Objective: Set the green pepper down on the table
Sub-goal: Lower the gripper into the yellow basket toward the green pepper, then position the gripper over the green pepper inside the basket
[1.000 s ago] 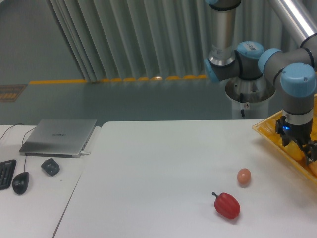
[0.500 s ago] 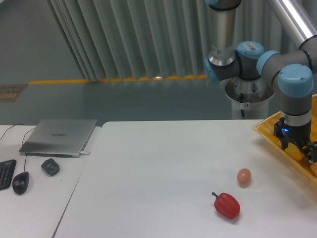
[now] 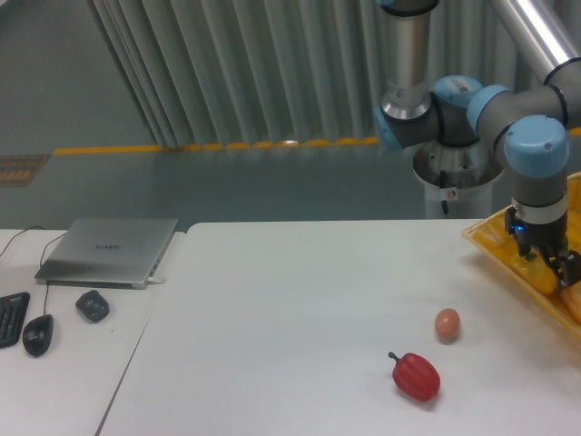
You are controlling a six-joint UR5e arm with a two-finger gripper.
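The arm's gripper [image 3: 547,261] hangs over the yellow tray [image 3: 486,238] at the far right edge of the table [image 3: 300,309], fingers pointing down into it. Dark fingers show against the yellow, with something yellow showing between and below them — whether they are apart or closed on anything, I cannot tell from this angle. The green pepper is only just visible in this view; it sits in the tray, and the gripper hides most of it.

Out on the white tabletop, a red bell pepper [image 3: 417,376] lies near the front, stem pointing left. Just behind it and a little to the right sits a small brownish egg-shaped object [image 3: 447,323] — the two are near each other but apart, and both well clear of the tray.

Over on the left, the adjoining desk [image 3: 64,363] carries a closed silver laptop [image 3: 109,251], a black mouse [image 3: 37,334], a small dark object [image 3: 92,305] beside it, and the corner of a keyboard [image 3: 11,318] at the frame edge.
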